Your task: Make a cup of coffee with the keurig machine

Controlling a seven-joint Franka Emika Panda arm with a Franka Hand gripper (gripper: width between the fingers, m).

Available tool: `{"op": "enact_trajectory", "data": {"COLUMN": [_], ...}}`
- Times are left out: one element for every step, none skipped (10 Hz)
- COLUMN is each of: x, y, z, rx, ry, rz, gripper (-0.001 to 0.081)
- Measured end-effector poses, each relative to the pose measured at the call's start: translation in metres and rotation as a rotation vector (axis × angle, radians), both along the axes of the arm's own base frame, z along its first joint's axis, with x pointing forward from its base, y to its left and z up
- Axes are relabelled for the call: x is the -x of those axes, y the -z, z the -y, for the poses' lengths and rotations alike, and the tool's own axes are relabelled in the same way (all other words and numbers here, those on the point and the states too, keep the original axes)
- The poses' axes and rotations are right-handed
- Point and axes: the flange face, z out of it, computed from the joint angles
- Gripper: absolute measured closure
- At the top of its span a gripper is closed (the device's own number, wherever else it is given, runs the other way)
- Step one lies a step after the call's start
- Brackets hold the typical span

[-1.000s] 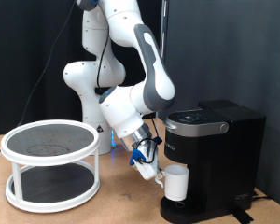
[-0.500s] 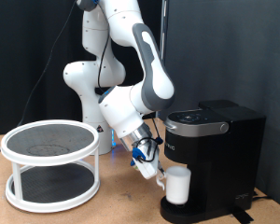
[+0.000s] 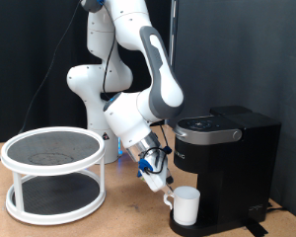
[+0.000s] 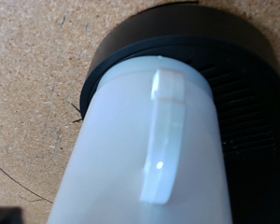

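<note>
The white cup [image 3: 186, 205] stands on the round drip tray [image 3: 197, 228] at the base of the black keurig machine [image 3: 232, 163], under its spout. My gripper [image 3: 166, 194] is low on the cup's left in the exterior view, open by its side handle. In the wrist view the cup [image 4: 112, 159] fills the frame with its handle [image 4: 165, 131] facing the camera, over the black drip tray [image 4: 224, 65]. A dark fingertip shows at the bottom left there. The machine's lid is down.
A white two-tier round stand [image 3: 54, 173] with dark mesh shelves is at the exterior view's left on the cork-coloured table [image 3: 123, 212]. The robot's white base [image 3: 89, 89] stands behind it. A black curtain is at the back.
The cup has come down and slightly right, from hanging above the drip tray to resting on it.
</note>
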Motion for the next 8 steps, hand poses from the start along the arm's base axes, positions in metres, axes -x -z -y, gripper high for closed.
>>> {"op": "enact_trajectory", "data": {"x": [0.004, 0.010, 0.017, 0.023, 0.029, 0.037, 0.037, 0.038], "y": [-0.001, -0.005, -0.011, -0.017, -0.024, -0.031, -0.030, -0.029], "z": [0.005, 0.012, 0.020, 0.028, 0.037, 0.041, 0.041, 0.041], "rx": [-0.015, -0.044, -0.074, -0.097, -0.109, -0.122, -0.117, -0.119], "ry": [-0.017, -0.042, -0.070, -0.092, -0.112, -0.126, -0.122, -0.132], "rz": [-0.001, -0.003, -0.007, -0.011, -0.018, -0.024, -0.023, -0.021], "gripper": [0.0202, 0.0103, 0.0103, 0.0077, 0.0077, 0.0072, 0.0072, 0.0072]}}
